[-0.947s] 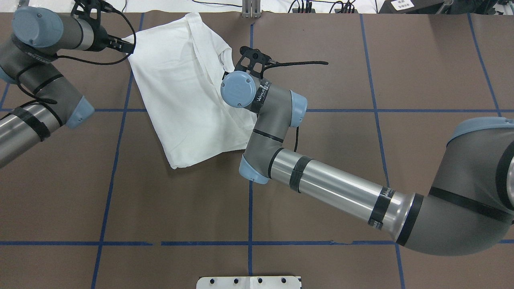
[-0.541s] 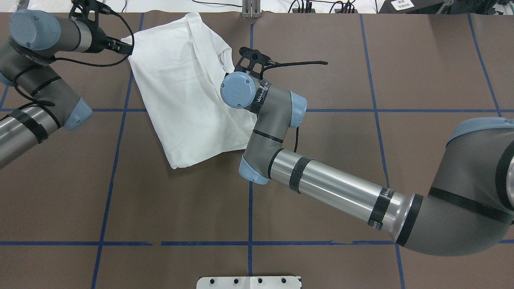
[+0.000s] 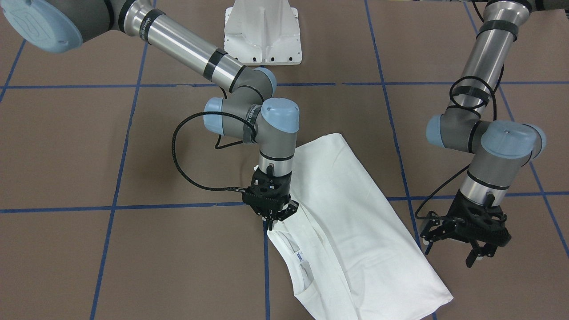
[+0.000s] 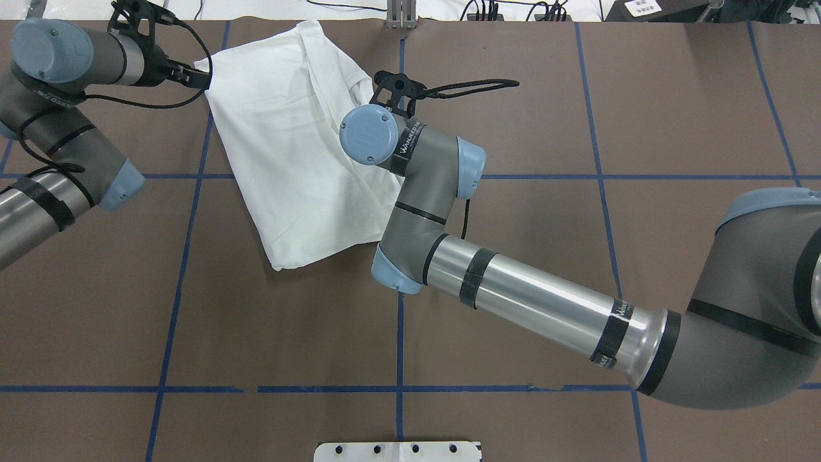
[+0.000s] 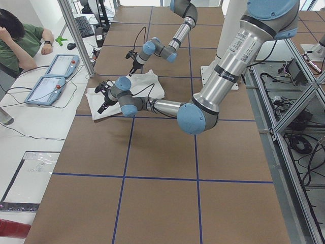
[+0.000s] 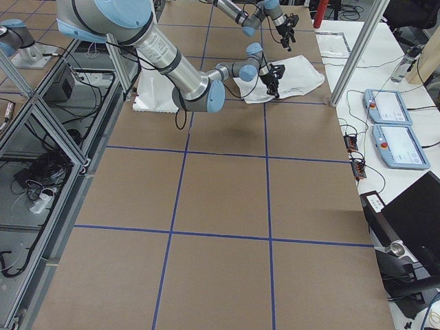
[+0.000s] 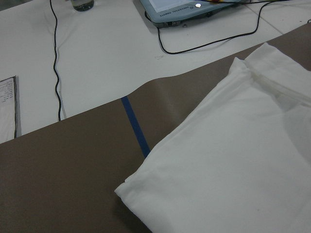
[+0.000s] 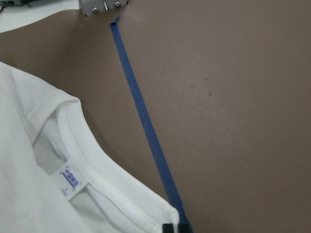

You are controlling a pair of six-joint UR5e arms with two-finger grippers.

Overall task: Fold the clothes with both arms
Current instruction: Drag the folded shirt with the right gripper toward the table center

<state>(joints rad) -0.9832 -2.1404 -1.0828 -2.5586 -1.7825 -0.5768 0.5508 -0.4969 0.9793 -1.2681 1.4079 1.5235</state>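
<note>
Brown tabletop [image 4: 673,96], blue tape grid [image 4: 641,176], shirt [image 4: 288,141] on it

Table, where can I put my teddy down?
Bare table on the far right, past the right arm, and the near row by the white base. Crowded: the far left corner, with shirt, left gripper and right gripper.

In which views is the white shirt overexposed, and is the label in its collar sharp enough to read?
Overhead view: the shirt is washed out, its folds faint. Front-facing view: the folds show clearly. Right wrist view: the label is soft, its blue print unreadable.
</note>
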